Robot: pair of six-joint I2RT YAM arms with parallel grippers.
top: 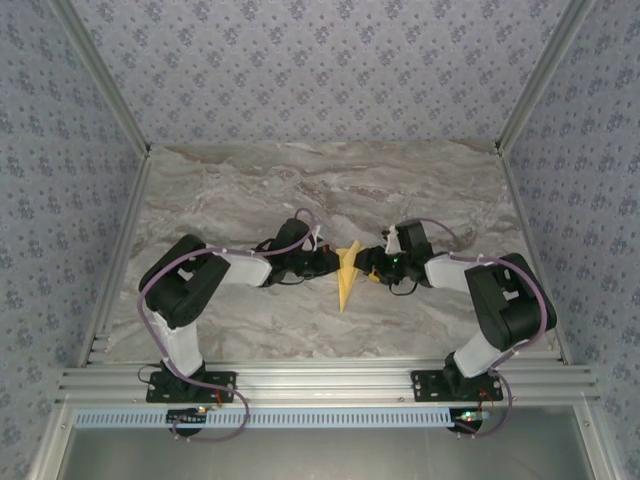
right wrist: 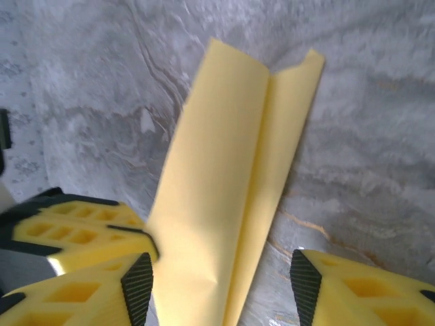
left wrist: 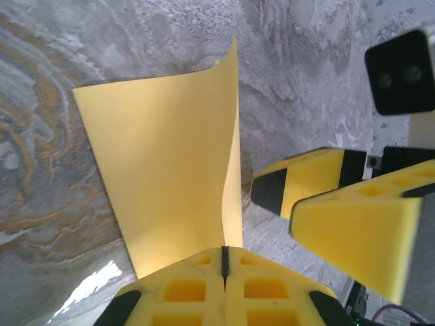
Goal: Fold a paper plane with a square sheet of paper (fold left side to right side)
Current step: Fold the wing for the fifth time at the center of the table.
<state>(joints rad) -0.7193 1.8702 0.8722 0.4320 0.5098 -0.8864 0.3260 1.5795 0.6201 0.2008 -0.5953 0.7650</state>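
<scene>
Folded paper plane (left wrist: pixel 163 163) pinched in left gripper (left wrist: pixel 224 258), gripped end hidden, right gripper (right wrist: pixel 221 285) open astride it

From here I see a marble-patterned tabletop (top: pixel 250 190), grey-white with brownish veins and bordered by aluminium rails (top: pixel 300 380). Near its middle sits the mustard-yellow paper plane (top: pixel 346 278), creased lengthwise, narrow tip toward the near edge. It does not lie flat.

Count: paper plane (top: pixel 346 278): 1 | robot arms: 2, left arm (top: pixel 190 285), right arm (top: pixel 505 295) | fingers (left wrist: pixel 183 288): 4, two per arm | counter (top: pixel 250 190): 1
</scene>
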